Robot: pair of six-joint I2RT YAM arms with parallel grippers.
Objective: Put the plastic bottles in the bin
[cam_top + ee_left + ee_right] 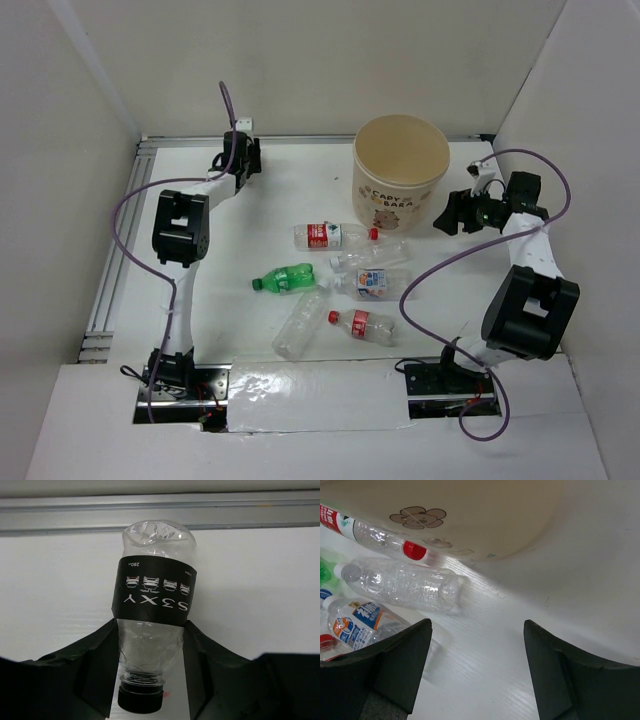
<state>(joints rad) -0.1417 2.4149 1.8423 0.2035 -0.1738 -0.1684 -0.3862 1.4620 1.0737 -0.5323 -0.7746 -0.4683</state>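
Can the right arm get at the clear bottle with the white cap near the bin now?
Probably yes. The right tool is open and empty, and the clear bottle lies on bare table just ahead to its left; only the bin close behind it may crowd the approach.

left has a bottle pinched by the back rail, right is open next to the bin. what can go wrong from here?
1. Left gripper holds the black-label bottle low, near its cap; the crumpled body may pivot or slip on the way to the bin.
2. Right gripper hangs open close beside the bin; it could nudge it or crowd the drop.
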